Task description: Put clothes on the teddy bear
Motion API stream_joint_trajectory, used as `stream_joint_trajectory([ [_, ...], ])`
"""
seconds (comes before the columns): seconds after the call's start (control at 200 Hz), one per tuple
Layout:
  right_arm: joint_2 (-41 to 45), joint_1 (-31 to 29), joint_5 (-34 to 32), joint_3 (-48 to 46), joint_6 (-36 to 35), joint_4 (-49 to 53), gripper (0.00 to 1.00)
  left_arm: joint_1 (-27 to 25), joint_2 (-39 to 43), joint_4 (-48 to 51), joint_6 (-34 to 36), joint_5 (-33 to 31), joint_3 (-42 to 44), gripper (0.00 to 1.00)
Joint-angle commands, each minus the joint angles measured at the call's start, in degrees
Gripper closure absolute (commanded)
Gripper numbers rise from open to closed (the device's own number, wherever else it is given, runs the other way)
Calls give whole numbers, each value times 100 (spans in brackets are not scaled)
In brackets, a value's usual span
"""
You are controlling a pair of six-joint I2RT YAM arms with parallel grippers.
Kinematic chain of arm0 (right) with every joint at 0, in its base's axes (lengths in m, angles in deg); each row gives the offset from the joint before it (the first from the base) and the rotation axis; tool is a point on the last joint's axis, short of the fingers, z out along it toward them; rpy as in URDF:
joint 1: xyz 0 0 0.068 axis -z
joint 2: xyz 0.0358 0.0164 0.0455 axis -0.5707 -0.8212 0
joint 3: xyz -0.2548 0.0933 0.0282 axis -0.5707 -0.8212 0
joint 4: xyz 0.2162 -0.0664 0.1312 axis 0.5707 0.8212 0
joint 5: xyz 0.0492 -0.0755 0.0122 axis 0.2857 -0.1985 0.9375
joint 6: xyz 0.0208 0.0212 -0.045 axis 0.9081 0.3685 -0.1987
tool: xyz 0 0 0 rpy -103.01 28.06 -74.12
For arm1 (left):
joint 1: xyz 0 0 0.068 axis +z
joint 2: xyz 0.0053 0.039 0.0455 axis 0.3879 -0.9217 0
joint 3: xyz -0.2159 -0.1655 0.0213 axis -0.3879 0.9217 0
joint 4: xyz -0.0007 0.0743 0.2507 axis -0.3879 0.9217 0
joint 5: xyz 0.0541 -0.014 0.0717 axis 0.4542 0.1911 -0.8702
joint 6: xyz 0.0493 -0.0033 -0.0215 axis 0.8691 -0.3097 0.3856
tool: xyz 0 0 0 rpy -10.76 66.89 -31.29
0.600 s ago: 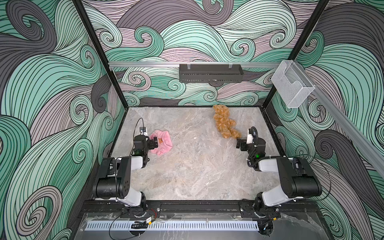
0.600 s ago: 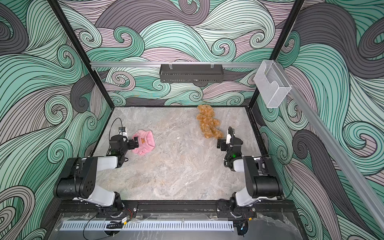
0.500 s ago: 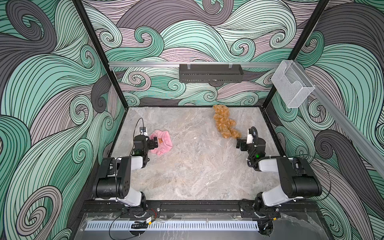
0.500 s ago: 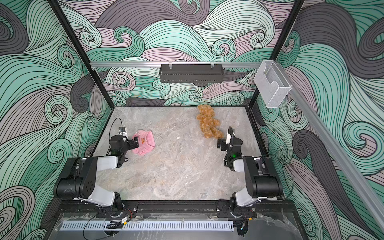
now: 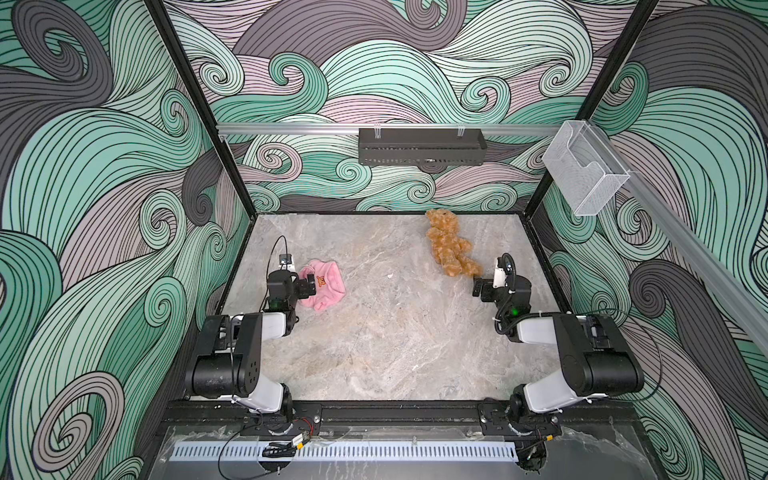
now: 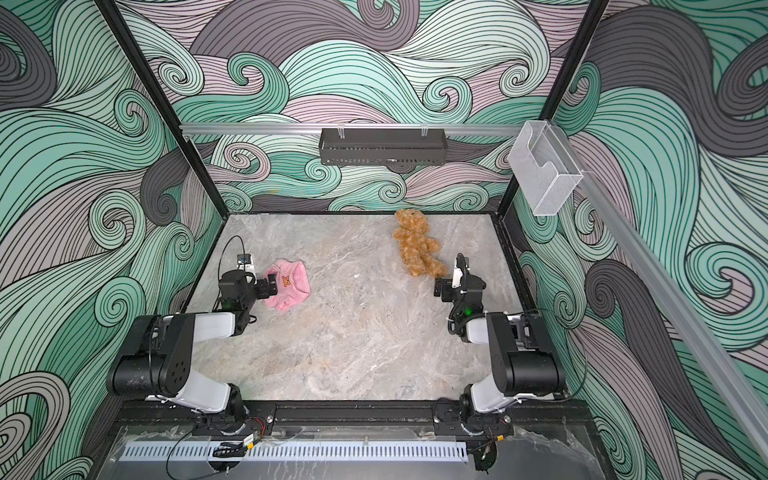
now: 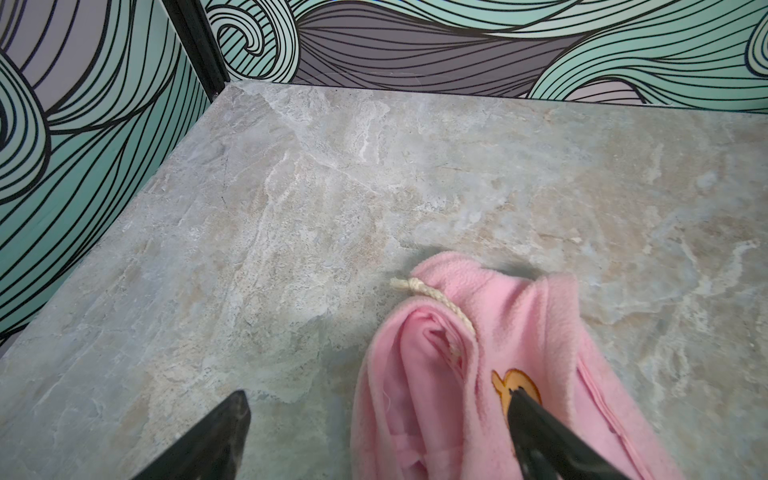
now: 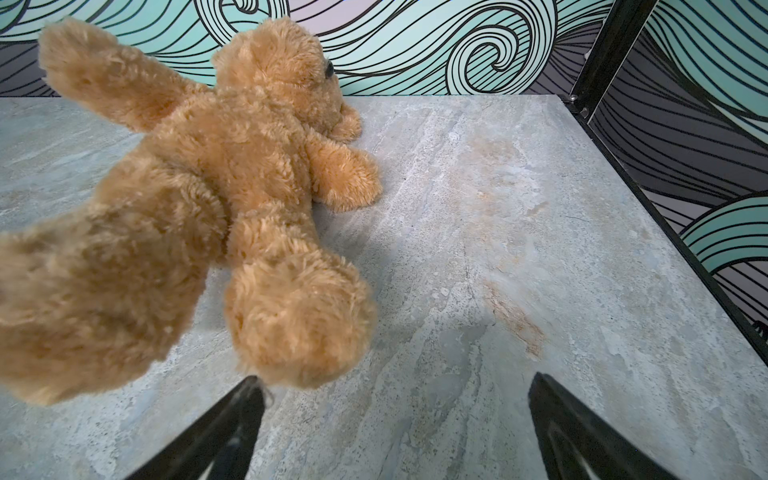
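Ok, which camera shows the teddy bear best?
The right wrist view. The teddy bear fills much of it, lying flat, with its curly fur, round head and one dark eye clear, though the nearest legs are blurred and one is cropped. Both top views show the whole teddy bear, but small and without detail. The left wrist view does not show it.

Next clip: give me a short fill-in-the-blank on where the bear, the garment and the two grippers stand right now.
1. The teddy bear lies on the table, just ahead of the ____ arm's fingertips.
2. The fleece garment beside the left gripper is ____ in colour.
3. The right gripper has its jaws ____, with nothing between them.
Missing words: right; pink; open.
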Motion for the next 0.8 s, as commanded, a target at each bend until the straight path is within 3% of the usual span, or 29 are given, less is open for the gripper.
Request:
stream_joint_trajectory([
  [0.0, 45, 15, 39, 68, -15, -129, 1, 68, -54, 77, -22, 69, -138, 1],
  [0.48, 49, 20, 53, 62, -11, -137, 1, 68, -43, 71, -22, 74, -138, 1],
  [0.575, 283, -13, -201, 25, 54, -121, 1, 67, 2, 51, 97, 69, -177, 2],
  [0.63, 798, -19, -399, 220, 115, 708, 1, 65, 204, 564, 143, 78, -432, 4],
  [0.705, 1568, -15, -831, 594, 566, 1978, 1, 59, 513, 2094, -132, -120, -1096, 11],
  [0.795, 2311, -9, -1023, 758, 1211, 2654, 1, 68, 813, 3034, -1057, -774, -1603, 11],
])
